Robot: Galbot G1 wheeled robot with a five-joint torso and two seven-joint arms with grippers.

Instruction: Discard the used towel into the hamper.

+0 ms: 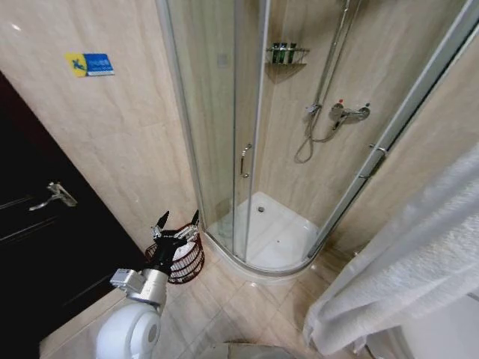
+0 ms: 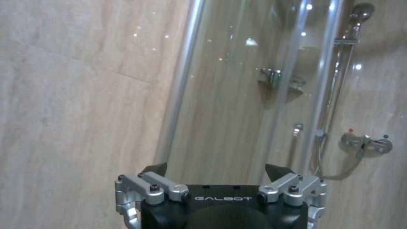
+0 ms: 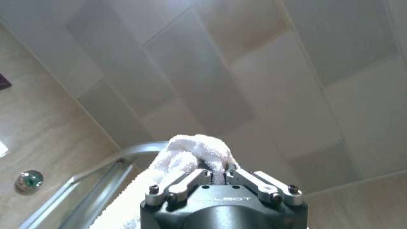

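The hamper (image 1: 191, 263), a small round dark red wire basket, stands on the floor tiles by the wall, next to the shower's glass. My left gripper (image 1: 177, 226) hovers much higher than its rim, open and holding nothing; in the left wrist view the left gripper (image 2: 216, 169) faces the wall and the glass. The white towel (image 1: 419, 262) hangs in a long drape down the right side of the head view. My right gripper (image 3: 216, 172) is raised toward the ceiling and is shut on a bunched fold of the towel (image 3: 194, 149).
A curved glass shower cubicle (image 1: 224, 134) with a white tray (image 1: 277, 232) fills the middle. A dark door (image 1: 37, 247) with a metal handle (image 1: 56, 196) stands at left. Beige floor tiles (image 1: 224, 307) lie between hamper and towel. A corner shelf (image 1: 287, 56) holds bottles.
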